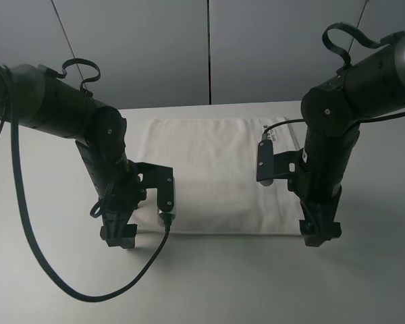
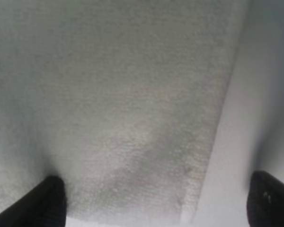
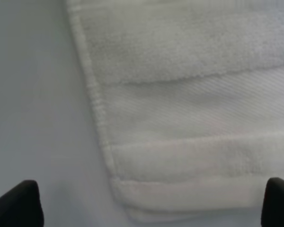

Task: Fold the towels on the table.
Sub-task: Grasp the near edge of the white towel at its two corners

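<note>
Exterior high, towel: lay flat on the table, long axis running left to right, label at the far right corner.
Exterior high, grippers: left gripper stood at the near left corner, right gripper at the near right corner.
Left wrist, left gripper: jaws spread wide, holding nothing, straddling the towel edge; contact could not be told.
Right wrist, right gripper: jaws spread wide and empty over the towel corner with its woven band.

Both arms bend downward, left gripper and right gripper with jaws spread wide.
</note>
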Available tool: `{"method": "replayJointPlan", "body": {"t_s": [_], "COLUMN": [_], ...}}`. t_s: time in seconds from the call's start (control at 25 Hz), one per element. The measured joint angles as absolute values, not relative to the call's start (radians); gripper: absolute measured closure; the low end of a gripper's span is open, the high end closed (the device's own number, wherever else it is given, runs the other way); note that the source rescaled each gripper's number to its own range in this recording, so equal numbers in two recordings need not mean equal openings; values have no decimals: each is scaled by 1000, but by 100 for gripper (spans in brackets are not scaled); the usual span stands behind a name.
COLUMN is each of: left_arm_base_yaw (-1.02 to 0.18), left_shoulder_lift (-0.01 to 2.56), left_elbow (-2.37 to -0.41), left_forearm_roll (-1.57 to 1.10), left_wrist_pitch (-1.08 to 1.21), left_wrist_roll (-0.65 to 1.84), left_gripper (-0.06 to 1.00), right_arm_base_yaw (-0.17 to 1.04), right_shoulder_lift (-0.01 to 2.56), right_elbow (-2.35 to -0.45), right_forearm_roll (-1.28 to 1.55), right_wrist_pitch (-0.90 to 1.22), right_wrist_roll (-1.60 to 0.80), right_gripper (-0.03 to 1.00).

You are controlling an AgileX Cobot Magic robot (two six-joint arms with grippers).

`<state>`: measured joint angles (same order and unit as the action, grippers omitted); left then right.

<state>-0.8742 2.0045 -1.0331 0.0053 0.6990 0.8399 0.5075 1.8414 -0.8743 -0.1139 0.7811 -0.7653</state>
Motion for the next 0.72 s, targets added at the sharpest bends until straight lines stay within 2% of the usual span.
{"method": "replayJointPlan", "body": {"t_s": [0.72], "left_arm_base_yaw": [-874], "left_shoulder_lift": [2004], "left_elbow": [-1033], "left_forearm_roll": [5], "left_wrist_pitch": [699], "left_wrist_roll": [840], "left_gripper": [-5], "right_arm_base_yaw": [507], "right_shoulder_lift": [1896], "right_elbow": [-848], "right_forearm_roll": [-67], "right_wrist_pitch": [736], "right_wrist_roll": [-797], "right_gripper": [-3]}}
